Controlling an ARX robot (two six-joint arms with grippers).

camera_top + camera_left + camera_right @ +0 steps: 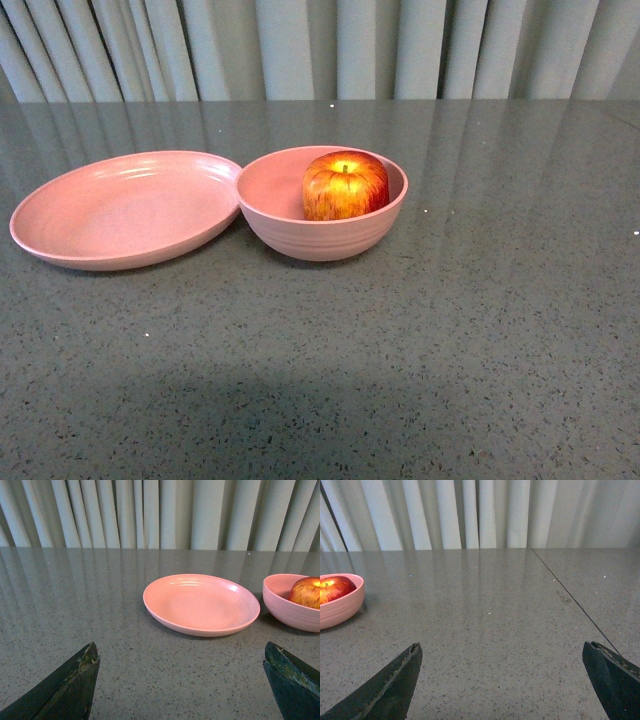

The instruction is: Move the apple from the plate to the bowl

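Between the spread fingers of the left pincer (180,680) lies nothing but bare grey tabletop (100,630); its two dark fingertips (75,685) sit at the outer edges of the left wrist view, wide apart and holding nothing. The right pincer (505,680) stands the same way, fully parted over speckled stone, with no object between its jaws. Neither arm appears in the front view, so both seem pulled back toward the robot's body, clear of the dishes.

Outward from the left pincer, the plate (200,605) lies well ahead, shallow and vacant, its rim catching some light. Just beyond it on one side stands the bowl (292,612), and the front view shows the bowl's rim close against the plate's edge, touching or nearly so. Such closeness keeps the carry short.

Inside the bowl rests the apple (345,186), upright with stem and yellowish dimple on top, set toward the bowl's right half. The deep wall holds it from rolling. From the right wrist view only a slice of the bowl (340,607) and the apple (335,589) shows, well away from that pincer.

Judged from this layout, the transfer looks complete: fruit in the bowl, plate bare, both pincers released and withdrawn.
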